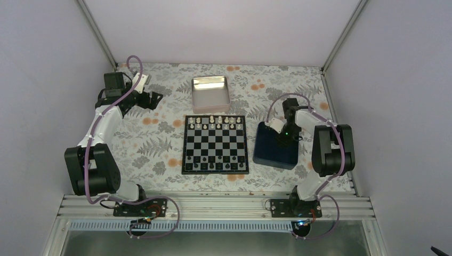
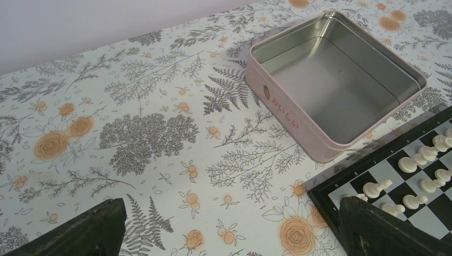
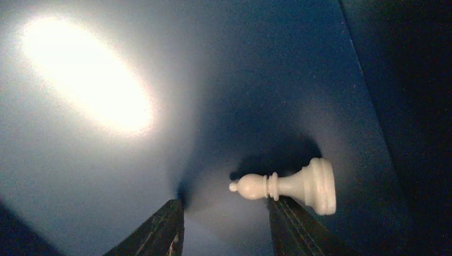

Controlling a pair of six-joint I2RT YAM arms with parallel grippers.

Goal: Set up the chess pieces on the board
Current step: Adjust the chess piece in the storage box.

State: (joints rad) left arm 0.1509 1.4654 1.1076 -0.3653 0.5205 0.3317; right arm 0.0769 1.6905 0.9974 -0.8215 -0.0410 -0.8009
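The board (image 1: 215, 147) lies flat at the table's middle. White chess pieces (image 1: 216, 122) stand along its far rows and small dark ones (image 1: 213, 166) along its near rows. My right gripper (image 1: 283, 140) is down inside the dark blue tray (image 1: 266, 152). In the right wrist view it (image 3: 226, 205) is open, and nothing sits between the fingers. A white bishop (image 3: 288, 185) lies on its side on the tray floor, just beyond the right fingertip (image 3: 280, 205). My left gripper (image 2: 233, 205) hangs open over bare tablecloth, left of the board's corner (image 2: 326, 193) and its white pieces (image 2: 421, 160).
An empty pink-sided metal tin (image 2: 288, 112) stands behind the board, also seen from above as the tin (image 1: 210, 94). The dark blue tray sits right of the board. White enclosure walls close the table on three sides.
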